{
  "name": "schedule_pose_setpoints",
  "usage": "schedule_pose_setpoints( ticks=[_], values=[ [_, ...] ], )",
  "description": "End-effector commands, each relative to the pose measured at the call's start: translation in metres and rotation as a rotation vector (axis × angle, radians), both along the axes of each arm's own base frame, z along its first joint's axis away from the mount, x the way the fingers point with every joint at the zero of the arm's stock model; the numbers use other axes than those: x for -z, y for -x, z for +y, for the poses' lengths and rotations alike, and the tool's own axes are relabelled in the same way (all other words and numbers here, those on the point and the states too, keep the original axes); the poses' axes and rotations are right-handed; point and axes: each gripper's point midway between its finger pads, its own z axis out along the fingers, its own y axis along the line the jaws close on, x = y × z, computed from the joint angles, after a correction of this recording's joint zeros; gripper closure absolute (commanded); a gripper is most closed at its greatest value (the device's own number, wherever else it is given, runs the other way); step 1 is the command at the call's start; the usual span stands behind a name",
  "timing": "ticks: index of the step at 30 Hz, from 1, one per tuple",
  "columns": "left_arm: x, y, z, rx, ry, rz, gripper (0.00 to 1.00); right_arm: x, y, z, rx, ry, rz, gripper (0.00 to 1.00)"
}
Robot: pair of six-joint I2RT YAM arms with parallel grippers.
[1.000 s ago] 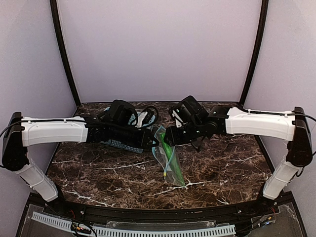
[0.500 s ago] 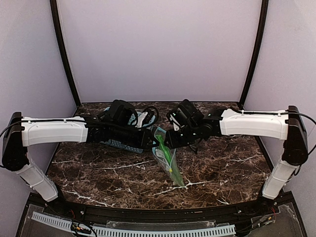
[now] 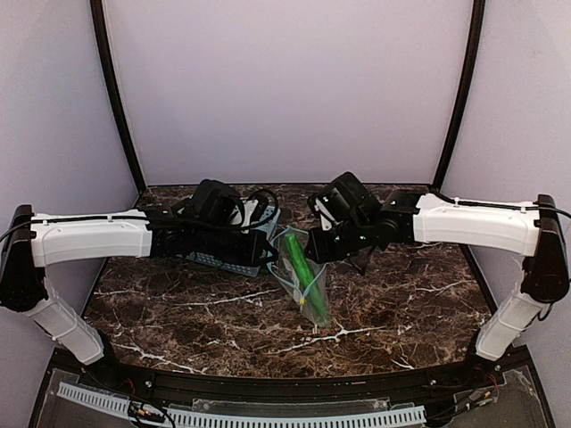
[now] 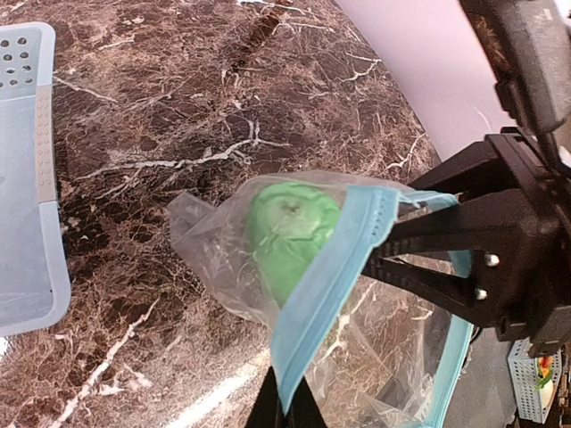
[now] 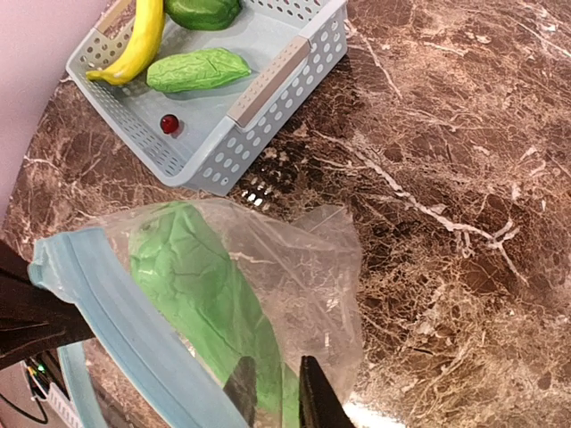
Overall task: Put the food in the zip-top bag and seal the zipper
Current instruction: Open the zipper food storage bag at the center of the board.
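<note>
Veined marble tabletop (image 5: 446, 178) under crinkly clear bag (image 5: 312, 259) holding bumpy cucumber (image 5: 196, 276)

Over the middle of the bench (image 3: 406, 303), the zip-top bag (image 3: 308, 283) hangs between the left hand (image 3: 269, 255) on its left and the right hand (image 3: 312, 247) on its right, with a cucumber piece (image 5: 201, 285) inside it. Just left of and behind the bag, the basket (image 5: 268, 116) sits on the bench, holding the banana (image 5: 138, 45), the bell pepper (image 5: 201, 11) and a second cucumber piece (image 5: 198, 69).
</note>
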Motion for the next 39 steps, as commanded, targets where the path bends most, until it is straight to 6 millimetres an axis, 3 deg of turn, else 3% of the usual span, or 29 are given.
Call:
schedule_pose_setpoints(
  ticks=[1, 6, 12, 15, 18, 28, 36, 39],
  values=[
    [0.003, 0.004, 0.013, -0.034, -0.024, 0.004, 0.99, -0.009, 0.005, -0.009, 0.012, -0.023, 0.008, 0.77],
    [-0.007, 0.010, -0.003, 0.034, 0.054, 0.001, 0.99, -0.006, 0.009, -0.006, 0.002, -0.026, 0.027, 0.64],
    [-0.012, 0.011, -0.006, 0.055, 0.075, -0.004, 0.99, -0.008, 0.017, 0.005, -0.030, -0.029, 0.026, 0.41],
    [-0.012, 0.011, -0.006, 0.055, 0.077, -0.005, 0.99, -0.012, 0.021, 0.010, -0.041, -0.032, 0.018, 0.39],
    [-0.013, 0.011, -0.006, 0.053, 0.077, -0.005, 0.99, -0.014, 0.024, 0.010, -0.035, -0.017, 0.014, 0.46],
    [-0.005, 0.006, 0.004, -0.001, 0.021, 0.002, 0.99, -0.019, 0.035, -0.001, -0.011, 0.024, 0.001, 0.98],
    [0.020, 0.000, 0.043, -0.140, -0.168, 0.015, 0.99, -0.028, 0.028, -0.025, 0.085, 0.081, -0.035, 1.00],
    [0.020, 0.002, 0.042, -0.127, -0.158, 0.015, 0.98, -0.031, 0.026, -0.025, 0.085, 0.087, -0.046, 1.00]
  ],
)
